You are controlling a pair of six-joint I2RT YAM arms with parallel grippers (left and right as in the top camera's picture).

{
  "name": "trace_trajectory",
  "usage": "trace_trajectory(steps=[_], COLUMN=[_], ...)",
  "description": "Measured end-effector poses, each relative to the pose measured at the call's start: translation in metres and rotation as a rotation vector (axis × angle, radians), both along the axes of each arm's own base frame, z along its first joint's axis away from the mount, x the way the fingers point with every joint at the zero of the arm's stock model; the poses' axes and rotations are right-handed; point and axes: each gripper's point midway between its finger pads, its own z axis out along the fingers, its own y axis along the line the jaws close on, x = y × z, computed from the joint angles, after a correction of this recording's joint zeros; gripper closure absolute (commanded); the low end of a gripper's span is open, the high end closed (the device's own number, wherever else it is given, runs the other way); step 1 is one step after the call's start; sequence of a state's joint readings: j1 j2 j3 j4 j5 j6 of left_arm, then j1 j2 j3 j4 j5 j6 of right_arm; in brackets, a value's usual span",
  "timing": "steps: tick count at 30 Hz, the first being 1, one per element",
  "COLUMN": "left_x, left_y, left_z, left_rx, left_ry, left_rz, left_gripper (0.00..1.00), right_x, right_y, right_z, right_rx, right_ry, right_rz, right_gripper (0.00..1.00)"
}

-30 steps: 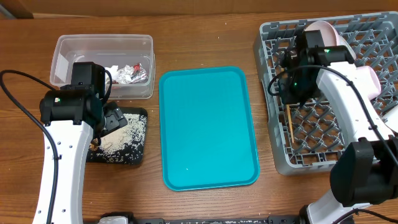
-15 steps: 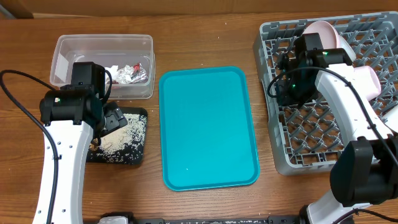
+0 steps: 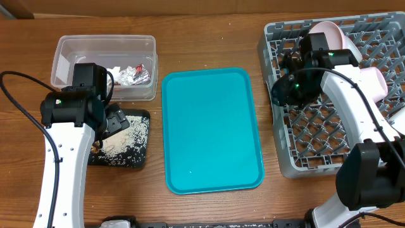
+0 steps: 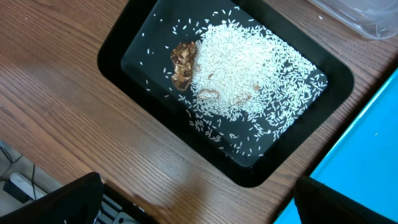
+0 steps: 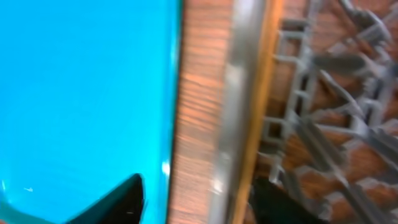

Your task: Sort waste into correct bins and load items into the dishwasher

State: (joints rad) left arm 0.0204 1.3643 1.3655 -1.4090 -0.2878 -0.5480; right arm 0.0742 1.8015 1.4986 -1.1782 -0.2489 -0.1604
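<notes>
My left gripper (image 4: pixel 205 211) (image 3: pixel 114 120) hangs open over the black tray (image 4: pixel 124 68) (image 3: pixel 142 158), which holds rice grains (image 4: pixel 249 87) and a brown scrap (image 4: pixel 183 65). The clear tub (image 3: pixel 104 44) holds foil wrappers (image 3: pixel 136 75) and a white napkin (image 3: pixel 116 68). Over the left rim of the grey dish rack (image 3: pixel 329 139) (image 5: pixel 323 124), my right gripper (image 3: pixel 283 92) (image 5: pixel 199 205) is open. Between its fingers a thin tan strip (image 5: pixel 261 93), seemingly a chopstick, runs along the rim; the view is blurred. A pink bowl (image 3: pixel 332 31) and a pale plate (image 3: pixel 376 82) stand in the rack.
The large teal tray (image 3: pixel 212 130) (image 5: pixel 81 93) lies bare between the black tray and the rack. Brown wooden tabletop (image 3: pixel 209 38) surrounds everything. My right arm crosses the rack's right half, hiding part of it.
The chopstick hanging below my right gripper over the rack no longer shows from overhead. That gripper has shifted slightly left to the rack's rim and opened. The left arm is unchanged.
</notes>
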Motion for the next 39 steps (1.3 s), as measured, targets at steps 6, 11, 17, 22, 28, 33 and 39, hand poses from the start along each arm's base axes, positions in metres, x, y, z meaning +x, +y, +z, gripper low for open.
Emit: trace_trajectory(steps=[6, 11, 17, 22, 28, 33, 39], left_x=[0.001, 0.008, 0.008, 0.008, 0.012, 0.037, 0.037], left_y=[0.000, 0.008, 0.009, 0.009, 0.009, -0.004, -0.038], left_z=[0.000, 0.004, 0.004, 0.004, 0.005, 0.008, 0.002], left_rx=[0.002, 0.046, 0.054, 0.054, 0.054, -0.027, -0.185], left_ry=[-0.004, -0.033, -0.036, -0.036, -0.055, -0.159, -0.127], left_rz=[0.000, 0.007, 0.009, 0.009, 0.010, -0.010, -0.186], left_gripper=[0.00, 0.00, 0.00, 0.00, 0.00, 0.00, 0.00], right_x=[0.012, 0.037, 0.045, 0.048, 0.043, 0.032, 0.022], right_y=[0.017, 0.012, -0.027, -0.061, -0.089, -0.104, -0.108], right_z=[0.015, 0.069, 0.100, 0.101, 0.098, 0.090, 0.101], right_rx=[0.103, 0.134, 0.130, 0.125, 0.109, 0.033, 0.002], right_ry=[-0.044, -0.147, -0.185, -0.190, -0.158, -0.101, -0.113], right_rz=[0.001, -0.044, -0.159, -0.255, -0.360, -0.439, -0.461], right_gripper=[0.08, 0.00, 0.00, 0.00, 0.00, 0.00, 0.00])
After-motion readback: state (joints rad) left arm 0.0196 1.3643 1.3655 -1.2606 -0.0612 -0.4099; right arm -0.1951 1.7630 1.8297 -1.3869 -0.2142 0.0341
